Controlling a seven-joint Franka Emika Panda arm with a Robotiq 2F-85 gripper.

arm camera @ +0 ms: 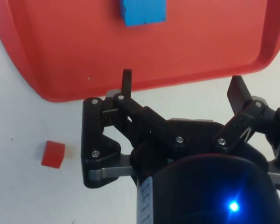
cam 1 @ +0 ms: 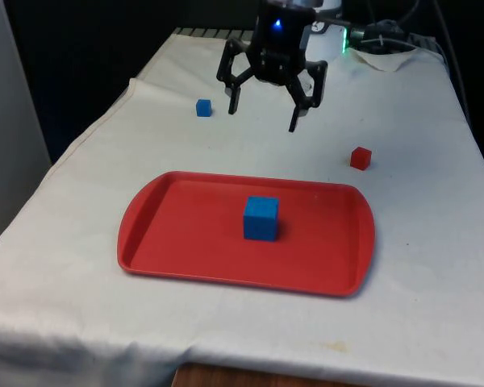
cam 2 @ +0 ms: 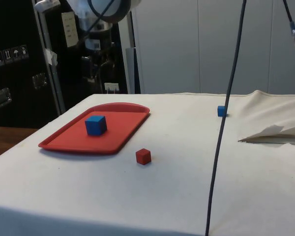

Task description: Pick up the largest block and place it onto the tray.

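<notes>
White cloth table: large blue block [cam 1: 260,218] sits mid red tray [cam 1: 153,242], frame centre. Gripper [cam 1: 266,110] hangs upper centre, fingers apart, empty. Small blue block [cam 1: 203,108] and red block [cam 1: 360,158] on cloth. Placing looks done; next prob. retreat, nothing to grasp

No legible text anywhere. Side view: a dark cabinet [cam 2: 19,64] carries a row of small white handling-symbol stickers [cam 2: 11,55], pictograms only and too small to make out; a pale paper label [cam 2: 69,28] on the dark panel beside it bears printed lines that cannot be read. Wrist view: a white sticker [arm camera: 145,199] on the gripper body shows fine print, unreadable. Blocks, tray and cloth carry no markings.
</notes>
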